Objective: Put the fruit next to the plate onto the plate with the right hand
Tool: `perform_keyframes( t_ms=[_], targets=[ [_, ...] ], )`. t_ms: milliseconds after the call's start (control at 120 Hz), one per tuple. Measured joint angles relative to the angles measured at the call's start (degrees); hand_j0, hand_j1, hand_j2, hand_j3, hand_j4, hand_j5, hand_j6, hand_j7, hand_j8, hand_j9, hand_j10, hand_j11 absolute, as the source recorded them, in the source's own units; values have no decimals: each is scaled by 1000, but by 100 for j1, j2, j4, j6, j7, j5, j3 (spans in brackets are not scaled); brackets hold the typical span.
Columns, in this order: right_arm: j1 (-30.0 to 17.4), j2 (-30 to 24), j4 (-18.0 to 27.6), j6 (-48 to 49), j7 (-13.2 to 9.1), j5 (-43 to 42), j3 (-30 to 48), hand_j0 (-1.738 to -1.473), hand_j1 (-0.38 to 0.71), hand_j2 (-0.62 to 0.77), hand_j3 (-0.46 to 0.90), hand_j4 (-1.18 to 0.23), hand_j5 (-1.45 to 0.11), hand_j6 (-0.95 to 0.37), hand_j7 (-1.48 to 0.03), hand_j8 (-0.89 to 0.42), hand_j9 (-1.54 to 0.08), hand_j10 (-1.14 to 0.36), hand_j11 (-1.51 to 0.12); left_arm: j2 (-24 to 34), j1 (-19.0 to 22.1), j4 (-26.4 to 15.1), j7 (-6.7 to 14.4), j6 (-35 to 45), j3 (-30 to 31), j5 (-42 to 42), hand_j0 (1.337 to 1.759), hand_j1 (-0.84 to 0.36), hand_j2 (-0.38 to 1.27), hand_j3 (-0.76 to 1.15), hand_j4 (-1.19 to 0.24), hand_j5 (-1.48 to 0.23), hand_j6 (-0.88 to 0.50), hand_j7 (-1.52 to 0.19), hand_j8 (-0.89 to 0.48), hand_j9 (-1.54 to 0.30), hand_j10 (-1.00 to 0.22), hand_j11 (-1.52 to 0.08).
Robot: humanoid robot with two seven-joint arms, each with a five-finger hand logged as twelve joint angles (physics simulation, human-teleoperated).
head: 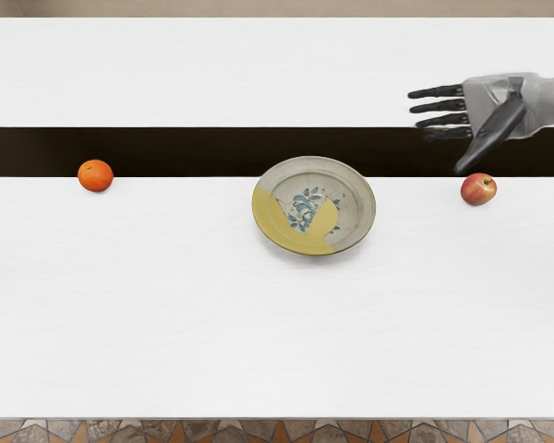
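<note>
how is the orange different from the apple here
The orange is plain bright orange; the apple is red with a yellowish patch. The orange lies left of the plate, the apple right of it. The apple sits closer to the plate than the orange does. The open right robot hand hovers just above the apple in the picture, far from the orange. Both are small round fruits on the white table, neither on the plate.

We see a right hand [480, 111] with a pale grey, faceted palm shell and wrist. Its four fingers [436, 92] and thumb [485, 143] are black and jointed in short segments.
</note>
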Motion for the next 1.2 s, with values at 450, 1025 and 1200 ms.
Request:
perform_keyframes(
  t_ms=[450,1025,1200],
  targets=[
    [3855,-26,1843,-1692,-1,-940,-4741,-1658,-349,0,0,0,0,0,0,0,0,0,0,0,0,0,0,0,0,0,1658,337,2,0,-11,-13,-11,-13,-11,-13,-11,-13],
    [3915,1431,2905,-6422,-1,-1110,-6799,-1658,-297,-8,0,-45,-57,-45,-56,-45,-57,-44,-57,0,0,0,0,0,1,0,1658,337,2,0,-11,-14,-11,-13,-11,-13,-11,-13],
    [3629,1520,2793,-6654,-1,-1188,-6814,-1658,-189,-26,0,-135,-174,-136,-174,-135,-174,-135,-174,0,0,0,0,0,2,0,1658,337,2,0,-11,-13,-11,-13,-11,-13,-11,-13]
  ],
)
